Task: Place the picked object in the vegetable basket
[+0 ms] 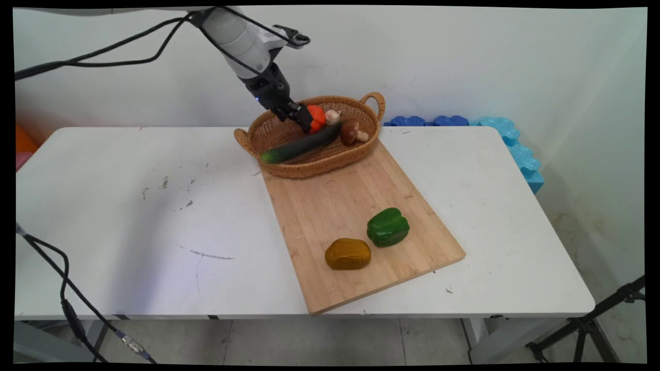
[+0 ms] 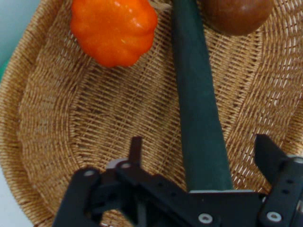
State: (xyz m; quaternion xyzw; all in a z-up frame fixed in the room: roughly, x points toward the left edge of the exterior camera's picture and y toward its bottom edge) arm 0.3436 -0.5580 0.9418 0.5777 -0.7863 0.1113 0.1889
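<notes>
White table [image 1: 129, 206] | jaws wide open, empty, straddling cucumber [image 2: 196, 109] in wicker basket [image 2: 57, 118]

The main view looks down across the white surface [image 1: 129, 216] toward the wall. The hand view looks closely into the woven wicker basket [image 1: 289, 167] [image 2: 52, 142], which both views share.

Gripper [image 2: 201, 151]: linkage rises from the 6 o'clock edge, fingers spread apart. Left finger [image 2: 136, 149] stands at 7 o'clock; right finger [image 2: 269, 156] at 4 o'clock. Cucumber [image 2: 196, 94], dark green, runs between them from 6 toward 12 o'clock. Orange pumpkin [image 2: 113, 29] lies at 11 o'clock. Brown mushroom cap [image 2: 236, 15] lies at 1 o'clock. All rest in the wicker basket [image 2: 52, 127].
</notes>
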